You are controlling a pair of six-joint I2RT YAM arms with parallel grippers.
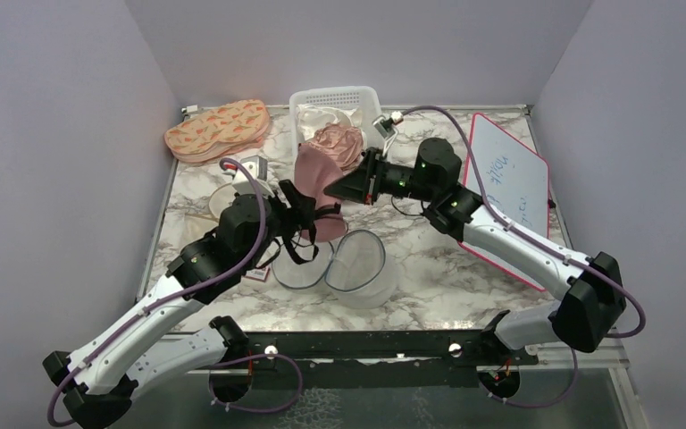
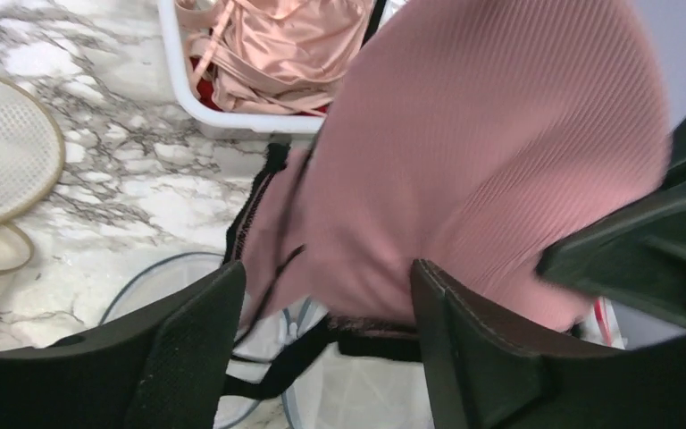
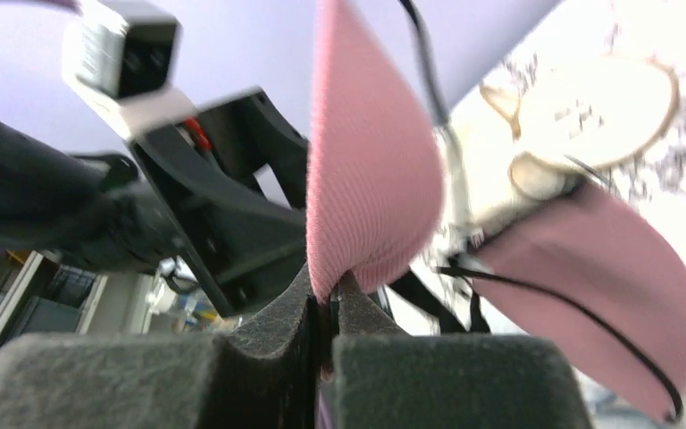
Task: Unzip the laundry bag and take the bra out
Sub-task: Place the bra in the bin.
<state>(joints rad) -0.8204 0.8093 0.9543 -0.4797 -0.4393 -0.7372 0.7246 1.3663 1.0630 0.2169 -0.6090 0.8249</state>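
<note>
The dusty-pink bra (image 1: 315,179) hangs in the air above the table, its black straps (image 1: 299,246) trailing down toward the laundry bag (image 1: 350,265). The bag lies open in the middle, a round white mesh drum with a blue-grey zip rim. My right gripper (image 1: 338,189) is shut on the edge of one cup (image 3: 366,179), with the pads (image 3: 277,317) pinched on the fabric. My left gripper (image 1: 302,213) is open just below the bra. Its fingers (image 2: 188,349) stand wide apart on either side of the cup's lower edge (image 2: 482,152), with the bag's mesh (image 2: 366,393) beneath.
A white slotted basket (image 1: 368,94) at the back holds peach satin cloth (image 1: 339,143). A cream patterned pouch (image 1: 219,130) lies back left. A whiteboard (image 1: 509,179) lies on the right. A cream mesh disc (image 2: 4,161) lies left of the bag.
</note>
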